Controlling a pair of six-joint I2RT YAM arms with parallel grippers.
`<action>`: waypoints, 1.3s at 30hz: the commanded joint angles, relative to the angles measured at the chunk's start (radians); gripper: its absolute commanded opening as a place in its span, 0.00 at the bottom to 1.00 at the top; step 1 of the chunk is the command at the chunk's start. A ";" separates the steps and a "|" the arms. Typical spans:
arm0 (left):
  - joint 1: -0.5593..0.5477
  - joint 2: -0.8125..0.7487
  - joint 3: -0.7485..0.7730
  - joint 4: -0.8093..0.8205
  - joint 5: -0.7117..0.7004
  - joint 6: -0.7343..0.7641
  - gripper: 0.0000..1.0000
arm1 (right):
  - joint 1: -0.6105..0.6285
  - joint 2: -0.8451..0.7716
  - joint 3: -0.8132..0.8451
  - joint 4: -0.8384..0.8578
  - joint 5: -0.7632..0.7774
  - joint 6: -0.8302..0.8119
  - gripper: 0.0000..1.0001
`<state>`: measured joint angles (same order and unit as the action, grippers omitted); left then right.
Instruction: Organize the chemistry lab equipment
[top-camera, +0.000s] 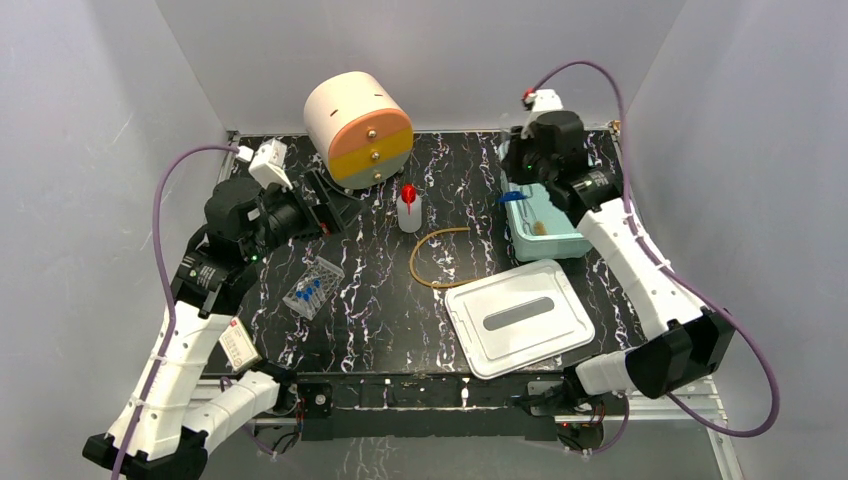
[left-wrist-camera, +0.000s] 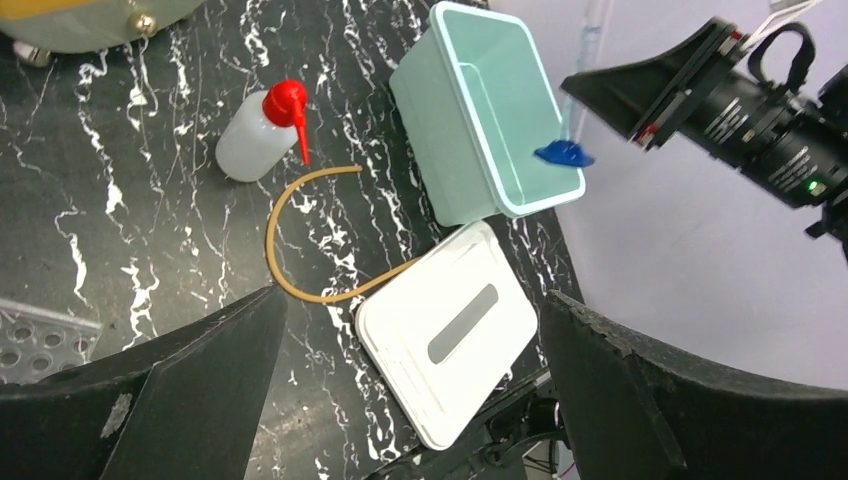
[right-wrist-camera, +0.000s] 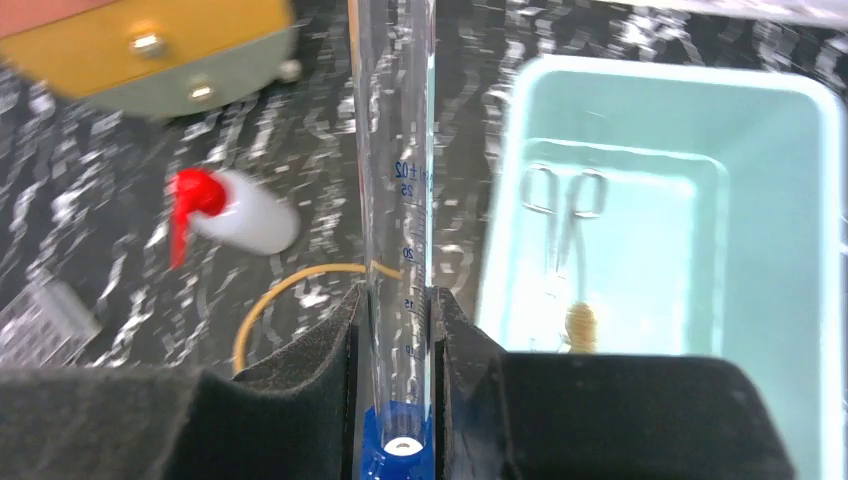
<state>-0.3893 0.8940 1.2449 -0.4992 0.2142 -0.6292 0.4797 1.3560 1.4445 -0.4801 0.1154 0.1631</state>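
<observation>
Top external looking steeply down from behind near edge, taking in whole table (top-camera: 380, 300). Left wrist looking across from left side, at middle distance, over teal bin (left-wrist-camera: 425, 140) and white lid (left-wrist-camera: 400, 340). Right wrist sitting close above same bin, graduated cylinder (right-wrist-camera: 398, 200) crossing foreground. Both wrists sharing squeeze bottle (left-wrist-camera: 250, 140), tubing loop (left-wrist-camera: 272, 235).

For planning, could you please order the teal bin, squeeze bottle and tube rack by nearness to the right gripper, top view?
1. teal bin, right side, by the right gripper
2. squeeze bottle, centre back
3. tube rack, far left
</observation>
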 joint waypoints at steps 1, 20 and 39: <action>0.000 -0.028 -0.018 -0.010 -0.023 0.000 0.98 | -0.126 0.025 0.058 -0.045 0.095 0.050 0.15; 0.000 -0.030 -0.016 -0.067 -0.013 0.020 0.98 | -0.306 0.302 -0.019 0.010 -0.169 -0.042 0.14; 0.000 -0.004 0.016 -0.097 0.001 0.049 0.98 | -0.326 0.475 -0.055 0.085 -0.250 -0.060 0.27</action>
<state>-0.3893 0.8906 1.2240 -0.5854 0.2012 -0.6006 0.1562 1.8275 1.3338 -0.4229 -0.1032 0.1081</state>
